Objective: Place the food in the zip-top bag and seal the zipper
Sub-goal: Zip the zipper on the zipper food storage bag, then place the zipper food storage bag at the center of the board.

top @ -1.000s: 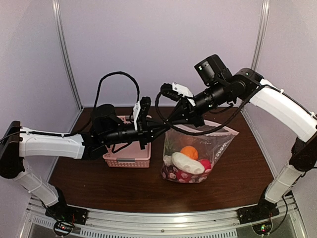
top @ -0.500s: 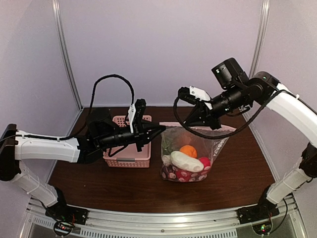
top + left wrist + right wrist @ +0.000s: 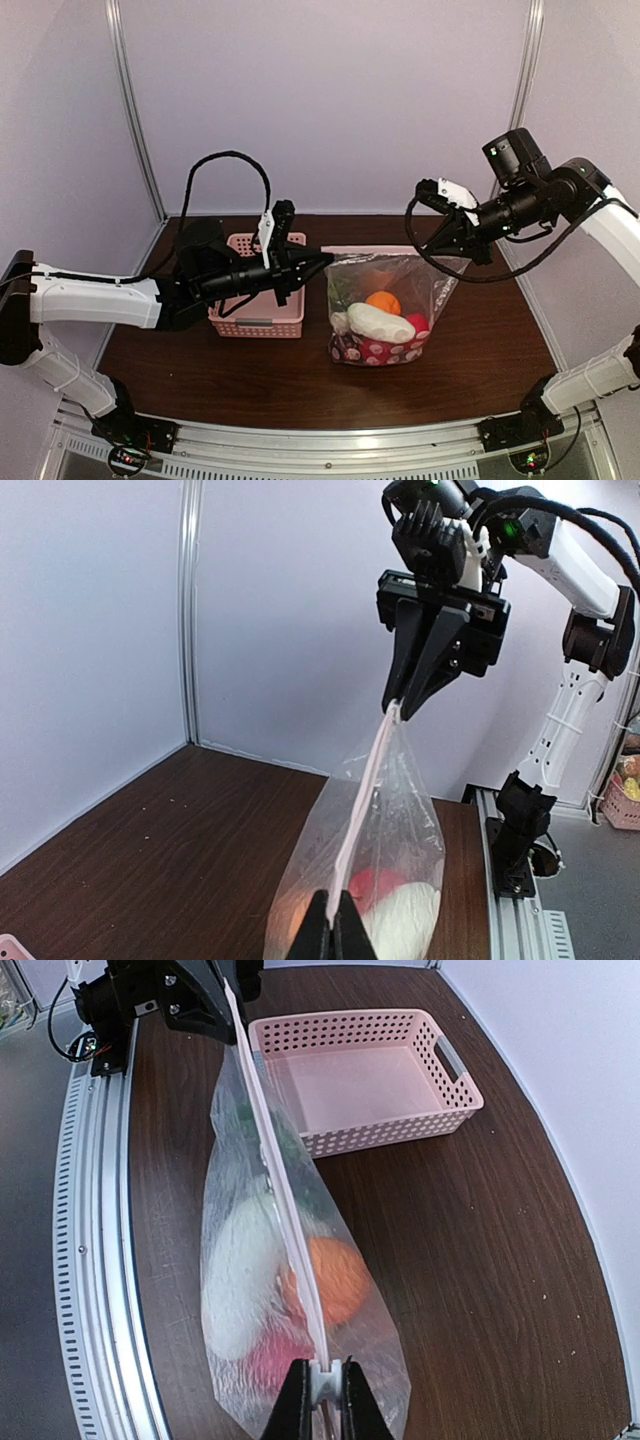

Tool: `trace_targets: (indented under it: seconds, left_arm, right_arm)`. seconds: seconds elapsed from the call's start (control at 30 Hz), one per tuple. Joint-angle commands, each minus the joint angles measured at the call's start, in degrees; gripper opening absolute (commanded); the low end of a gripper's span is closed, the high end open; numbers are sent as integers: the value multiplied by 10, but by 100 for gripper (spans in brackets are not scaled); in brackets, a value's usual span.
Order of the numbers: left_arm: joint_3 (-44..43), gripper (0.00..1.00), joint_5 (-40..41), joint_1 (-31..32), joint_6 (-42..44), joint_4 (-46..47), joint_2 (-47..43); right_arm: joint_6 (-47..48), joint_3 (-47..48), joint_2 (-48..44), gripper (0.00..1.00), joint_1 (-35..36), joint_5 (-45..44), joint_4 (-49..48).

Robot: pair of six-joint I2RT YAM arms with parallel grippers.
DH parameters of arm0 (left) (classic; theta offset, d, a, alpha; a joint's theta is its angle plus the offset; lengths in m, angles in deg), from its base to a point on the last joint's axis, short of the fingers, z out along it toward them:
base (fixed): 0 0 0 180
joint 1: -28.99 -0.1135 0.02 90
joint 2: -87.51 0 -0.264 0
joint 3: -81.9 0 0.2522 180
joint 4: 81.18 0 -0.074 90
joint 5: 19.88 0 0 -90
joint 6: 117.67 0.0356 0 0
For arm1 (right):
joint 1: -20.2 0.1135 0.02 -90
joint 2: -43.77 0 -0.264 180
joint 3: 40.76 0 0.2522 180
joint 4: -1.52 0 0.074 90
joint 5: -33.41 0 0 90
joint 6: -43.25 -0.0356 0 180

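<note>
Bag (image 3: pixel 385 285) is sitting on the table (image 3: pixel 480 370) just right of the pink basket (image 3: pixel 255 318) with the food (image 3: pixel 350 347) already inside, orange piece (image 3: pixel 382 302) and white one (image 3: pixel 380 322) showing, and its zipper (image 3: pixel 280 1210) is stretched straight between my two claws. Left claw (image 3: pixel 327 258) is pinched shut on the left end of the strip and right claw (image 3: pixel 457 252) is clamped narrow on the slider partway along it. I reckon the trick now is keeping it taut and level while one pinch runs along it, no yanking or the bag tips.
</note>
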Motion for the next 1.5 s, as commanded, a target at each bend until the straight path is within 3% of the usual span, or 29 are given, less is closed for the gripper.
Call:
trace_targets:
  seconds: [0.0, 0.4, 0.83, 1.0, 1.13, 1.3, 1.47]
  left_arm:
    - [12, 0, 31, -15, 5, 5, -18]
    - [12, 0, 35, -20, 1, 5, -13]
    - [-8, 0, 16, -25, -12, 24, 14]
    - [-94, 0, 35, -27, -12, -10, 74]
    - [-202, 0, 45, -47, -11, -44, 143]
    - [-316, 0, -28, -91, -32, -56, 220]
    - [-316, 1, -100, -99, -62, -32, 233]
  right_arm:
    - [30, -19, -36, 0, -47, -55, 76]
    - [86, -57, -71, 1, -119, -48, 118]
    - [93, -58, -68, 1, -137, -39, 115]
    - [71, -37, -50, 0, -147, -54, 55]
    - [74, 21, 15, 0, -181, -53, 17]
    - [80, 97, 84, 0, -210, -25, 1]
    - [79, 71, 60, 2, -211, 23, -22]
